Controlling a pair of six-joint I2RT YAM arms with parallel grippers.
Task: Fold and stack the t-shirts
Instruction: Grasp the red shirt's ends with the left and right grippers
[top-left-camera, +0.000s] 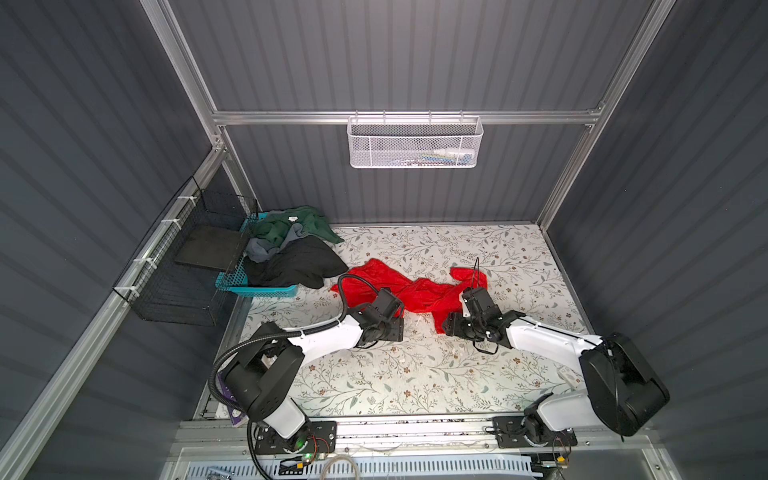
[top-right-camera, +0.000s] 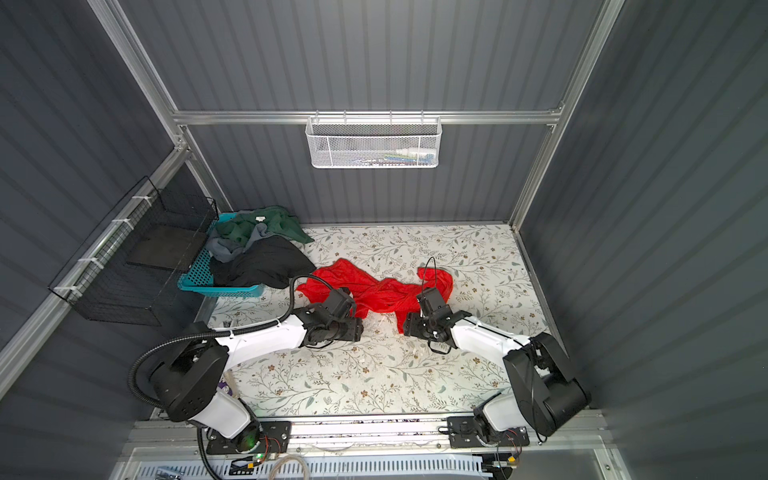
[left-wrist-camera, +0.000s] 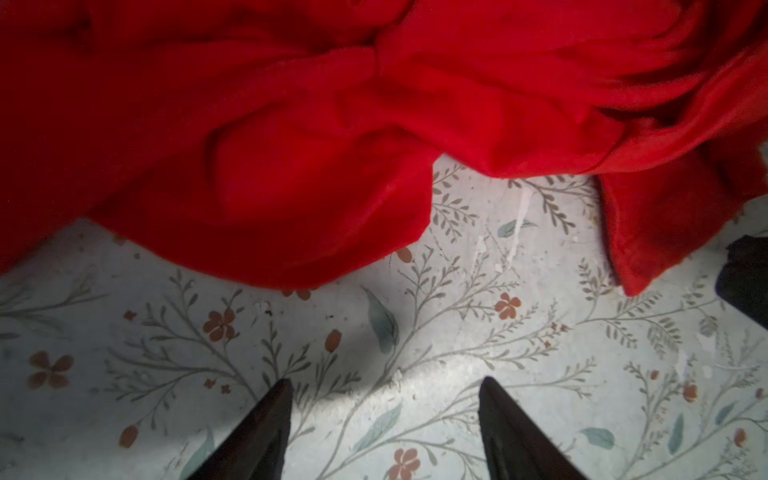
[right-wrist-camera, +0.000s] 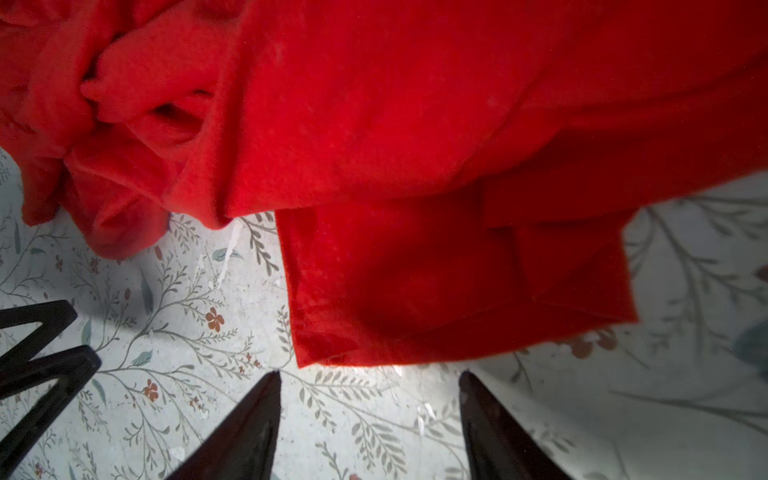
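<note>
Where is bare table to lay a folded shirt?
Bare: the near middle, between the bright red cloth t-shirt and the front aluminium rail; also the far right corner. Crowded: far left, dark shirts spilling from the teal plastic basket.

Both arms pair smooth white shells with bulky black joint housings. A ribbed black hose (top-left-camera: 237, 350) loops along the left arm (top-left-camera: 328, 336); the right arm (top-left-camera: 544, 336) carries thin black wires. The left gripper (left-wrist-camera: 385, 380) and right gripper (right-wrist-camera: 370, 372) end in dark jaws tapering to points.
</note>
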